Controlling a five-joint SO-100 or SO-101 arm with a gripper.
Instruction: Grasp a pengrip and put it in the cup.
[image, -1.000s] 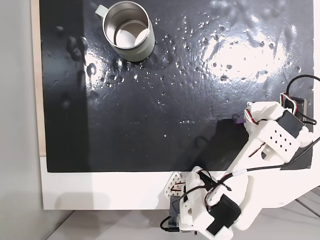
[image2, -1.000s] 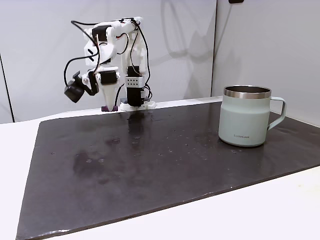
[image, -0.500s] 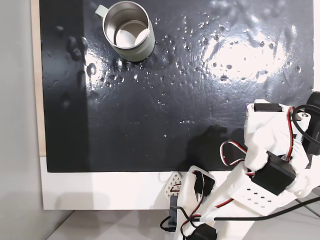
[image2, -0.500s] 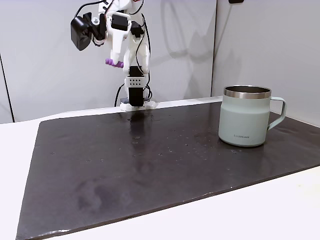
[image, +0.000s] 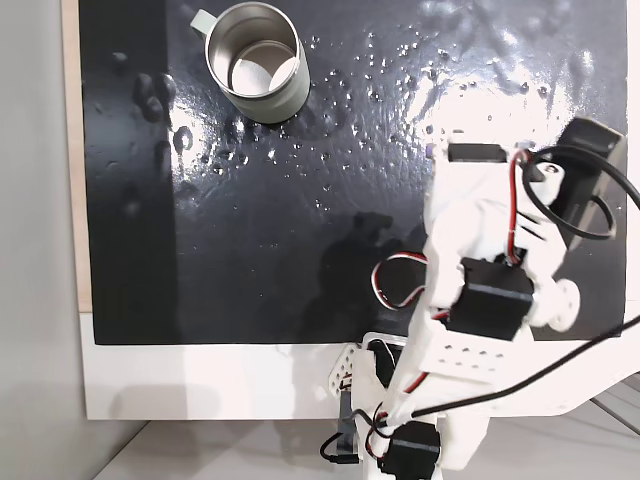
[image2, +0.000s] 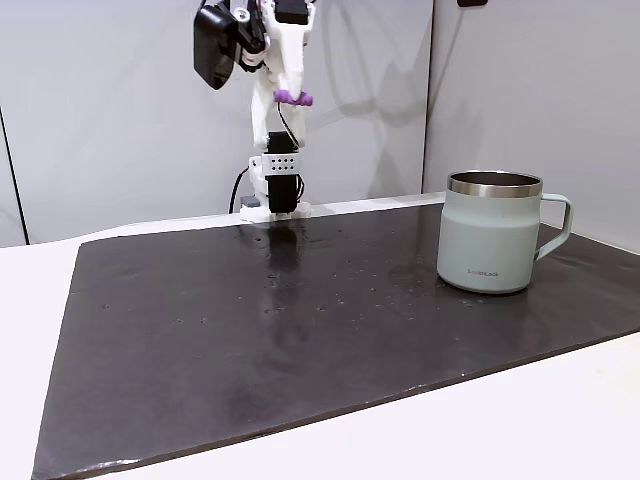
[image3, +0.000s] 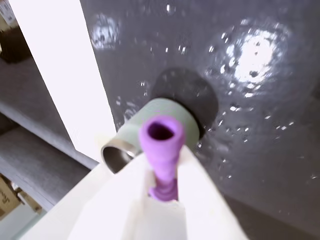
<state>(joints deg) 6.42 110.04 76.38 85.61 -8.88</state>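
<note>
Gripper (image3: 163, 172): we see its 2 white fingers clamped on the pengrip, raised high above the mat.
Pengrip (image3: 161, 150): purple tube pinched between the fingertips, open end jutting beyond them.
Cup (image2: 491, 232): upright on the black mat (image2: 300, 330), well apart from the gripper; in the wrist view it sits beyond the tube's tip.

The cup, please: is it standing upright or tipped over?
Upright: the cup stands on its base on the dark mat, rim up, and its open mouth faces the overhead camera.

Glossy black mat (image: 300, 200) on white table (image: 200, 380)
</note>
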